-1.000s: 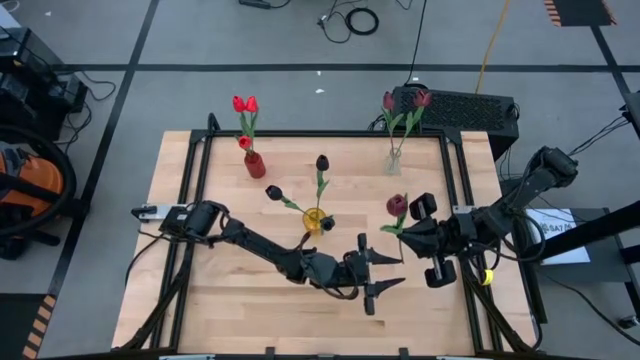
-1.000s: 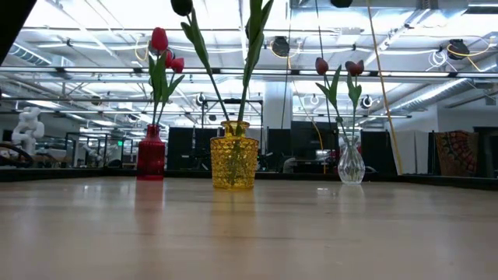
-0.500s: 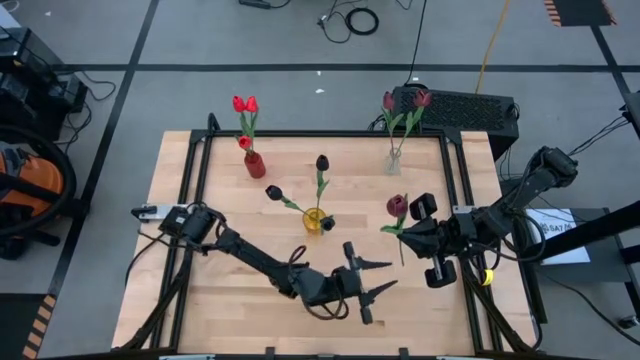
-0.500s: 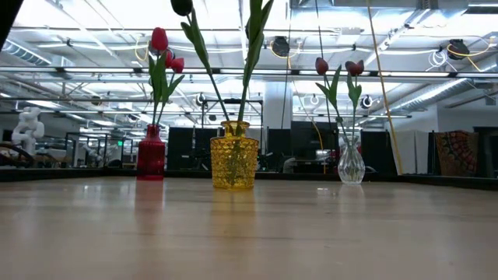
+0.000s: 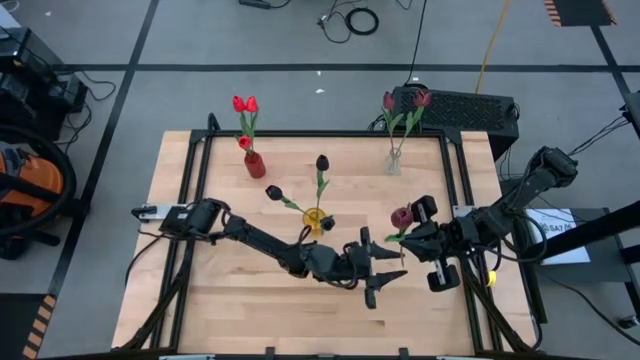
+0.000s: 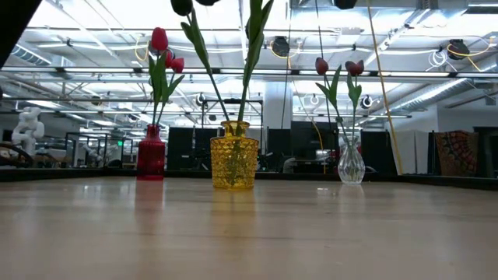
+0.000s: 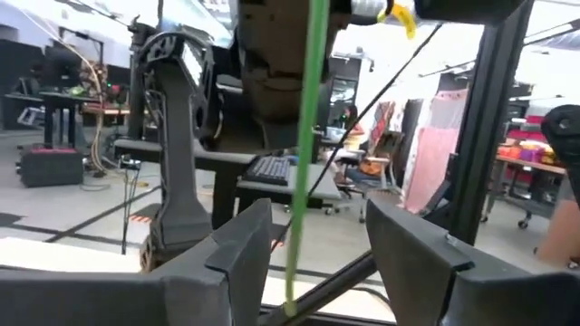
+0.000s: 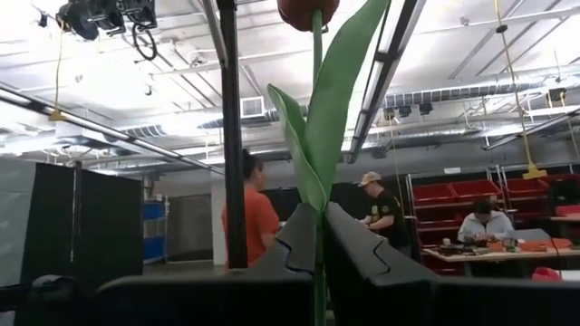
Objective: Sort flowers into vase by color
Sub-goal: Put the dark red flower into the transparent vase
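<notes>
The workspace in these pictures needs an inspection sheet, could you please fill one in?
Surface: wooden table, framed by dark rails.
Job's things: red vase with red tulips; yellow vase with black tulips; clear vase with maroon tulips; one maroon tulip held above the table.
Clutter: nothing seen.
Grippers: right gripper shut on the maroon tulip's stem; left gripper open, fingers either side of that stem's lower end.
Cables: cables on the floor.
Surroundings: orange vacuum; people behind.
</notes>
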Available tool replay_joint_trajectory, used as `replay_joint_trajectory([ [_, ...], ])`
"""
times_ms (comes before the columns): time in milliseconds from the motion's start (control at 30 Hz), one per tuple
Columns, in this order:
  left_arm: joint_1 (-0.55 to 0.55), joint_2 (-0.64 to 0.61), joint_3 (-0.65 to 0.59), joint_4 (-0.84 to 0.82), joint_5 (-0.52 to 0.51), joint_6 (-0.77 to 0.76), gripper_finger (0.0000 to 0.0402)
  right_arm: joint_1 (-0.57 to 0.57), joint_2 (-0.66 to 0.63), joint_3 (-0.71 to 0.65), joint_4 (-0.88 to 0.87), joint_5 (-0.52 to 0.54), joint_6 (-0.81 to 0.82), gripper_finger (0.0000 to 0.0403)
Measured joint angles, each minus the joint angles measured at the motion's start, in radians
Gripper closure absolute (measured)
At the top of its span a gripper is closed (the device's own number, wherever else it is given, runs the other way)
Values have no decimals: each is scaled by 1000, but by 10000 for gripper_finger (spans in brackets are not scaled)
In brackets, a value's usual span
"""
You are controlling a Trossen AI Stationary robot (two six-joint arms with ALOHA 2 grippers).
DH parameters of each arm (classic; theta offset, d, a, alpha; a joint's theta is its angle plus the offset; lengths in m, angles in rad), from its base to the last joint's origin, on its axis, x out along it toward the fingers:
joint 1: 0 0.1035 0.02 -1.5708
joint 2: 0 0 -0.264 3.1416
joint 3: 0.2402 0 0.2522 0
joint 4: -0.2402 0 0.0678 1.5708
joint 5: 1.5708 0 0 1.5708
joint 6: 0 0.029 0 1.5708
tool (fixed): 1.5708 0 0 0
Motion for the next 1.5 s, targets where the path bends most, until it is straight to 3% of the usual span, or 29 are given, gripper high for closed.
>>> replay_joint_trajectory([
  [167, 2, 0, 0, -22, 25, 1, 249, -1, 0, 0, -8, 0, -14, 401],
  [433, 9, 0, 0, -38, 50, 1, 377, -1, 0, 0, -12, 1, -14, 401],
  [500, 9, 0, 0, -46, 50, 0, 392, -1, 0, 0, -24, 4, -13, 401],
  [733, 7, 0, -1, -94, 44, -1, 385, 0, -38, 0, -157, 6, 97, 360],
  [900, 5, 0, -2, -152, 38, -47, 384, 0, -156, 0, -447, 3, 293, 298],
  [1100, 5, 0, -13, -173, 36, -52, 384, 0, -295, 0, -745, 0, 381, 246],
  [1300, 5, 0, -14, -245, 16, -53, 384, 0, -356, 0, -901, 0, 423, 232],
  [1500, 8, 0, -14, -299, 9, -77, 384, 0, -356, 0, -922, 0, 418, 232],
])
